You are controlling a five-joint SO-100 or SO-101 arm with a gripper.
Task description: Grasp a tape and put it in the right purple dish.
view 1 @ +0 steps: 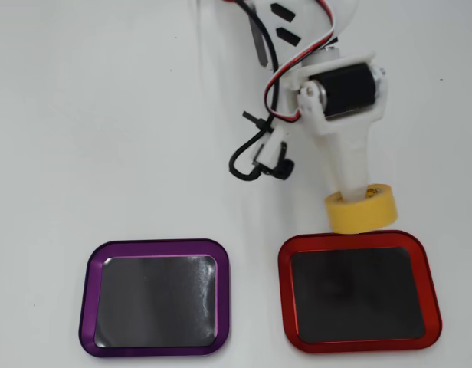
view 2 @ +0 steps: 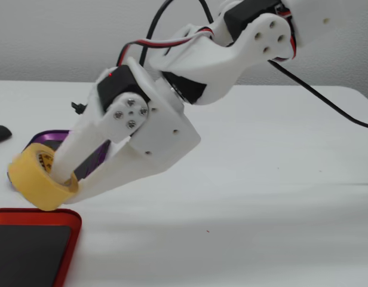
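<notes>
A plain white bench (view 1: 106,115) carries everything, and in the fixed view a pale wall rises behind it. In the overhead view two shallow rounded-rectangle trays lie side by side near the lower edge: the purple dish (view 1: 86,299) at the left and a red-rimmed tray (view 1: 434,307) at the right, each with a black mat inside, and the two are well apart.

The white arm (view 1: 343,100) reaches down from the top of that view, with red, white and black wires (view 1: 270,92) looping beside it. Its hand (view 1: 357,198) is closed on the tape (view 1: 370,215). One finger (view 2: 73,156) passes through the hole of the yellow roll and the other presses against the roll's outside from below, so the roll's wall is pinched between them.

In the overhead view the tape sits at the very tip of the hand, just beside the upper rim of the red-rimmed tray and well away from the purple dish. In the fixed view the roll (view 2: 34,179) is tilted, its printed core visible, just above the red tray's (view 2: 64,218) corner, with the purple rim (view 2: 49,136) showing behind it. The roll is held clear of the bench.
</notes>
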